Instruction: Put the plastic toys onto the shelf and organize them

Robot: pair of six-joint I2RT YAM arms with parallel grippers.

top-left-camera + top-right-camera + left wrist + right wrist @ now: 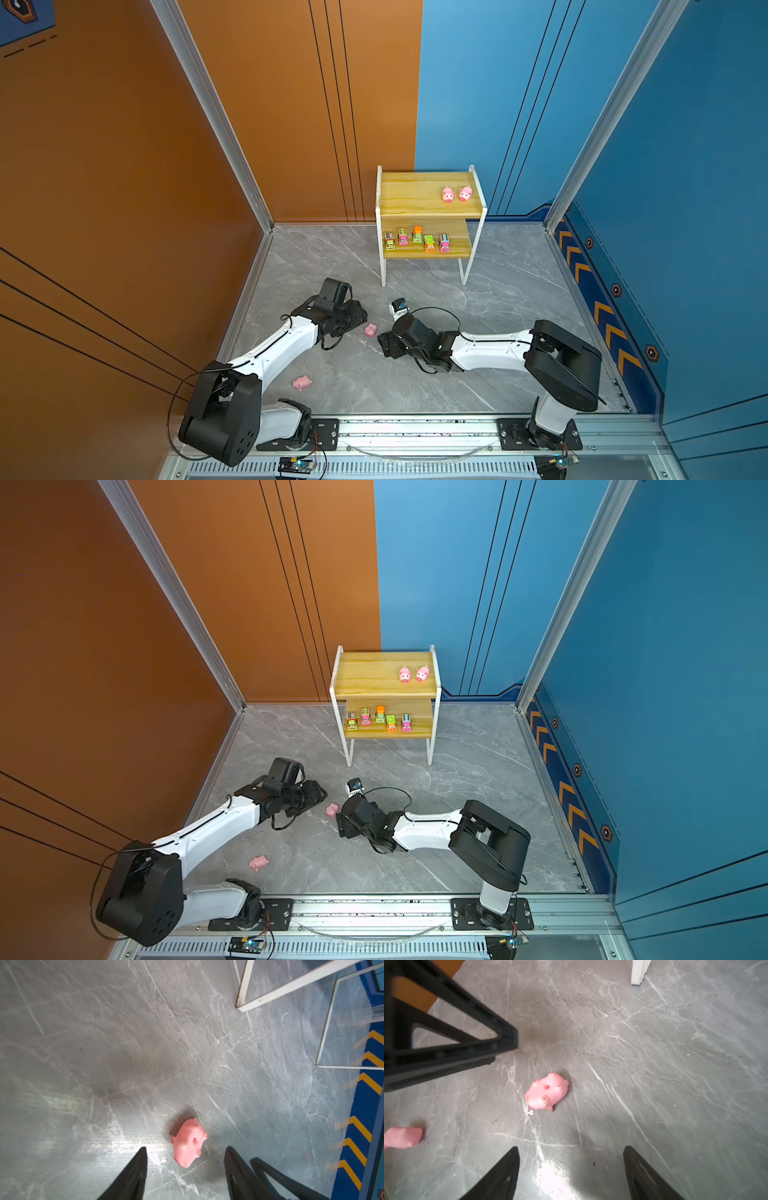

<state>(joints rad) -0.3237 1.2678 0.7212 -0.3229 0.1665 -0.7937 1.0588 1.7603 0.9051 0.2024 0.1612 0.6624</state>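
Note:
A pink pig (370, 330) lies tipped over on the grey floor between my two grippers. My left gripper (185, 1148) is open, its fingertips either side of the pig (188, 1142) without touching it. My right gripper (571, 1149) is open and empty, with the same pig (547, 1092) a short way ahead of it. A second pig (302, 382) lies on the floor beside the left arm. The shelf (399, 195) stands at the back, with two pigs (456, 194) on its upper board and several trucks (417, 241) in a row on its lower board.
The shelf's white legs (291, 982) stand on the floor just beyond the grippers. Orange and blue walls close in the floor on three sides. A metal rail (415, 432) carrying both arm bases runs along the front edge.

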